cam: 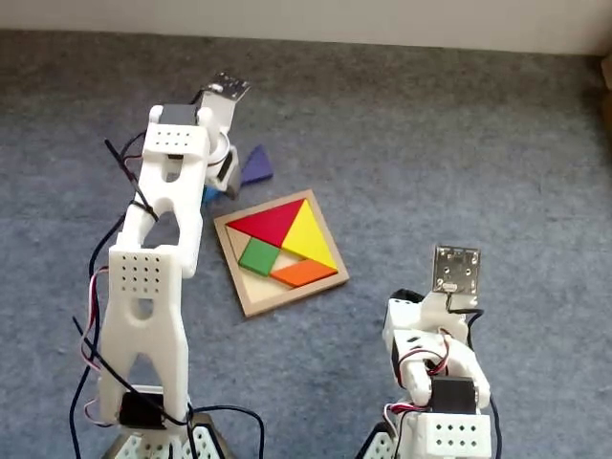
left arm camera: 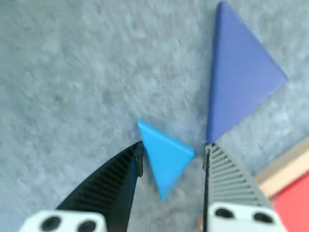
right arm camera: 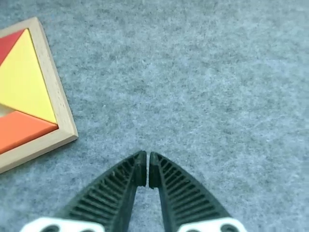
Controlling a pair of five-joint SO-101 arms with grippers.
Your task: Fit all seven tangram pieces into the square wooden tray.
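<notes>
As my wide left jaws straddle the pale-blue triangle, ten o'clock of the tray, closing follows; right jaws pressed together, empty.

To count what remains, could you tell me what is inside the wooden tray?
A red triangle, yellow triangle, green square and orange piece lie inside; bare wood shows along one side. Nothing covers the tray.

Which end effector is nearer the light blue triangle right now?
Left. The left end effector brackets the light blue triangle; the right end effector is over carpet, to the right of the wooden tray.
</notes>
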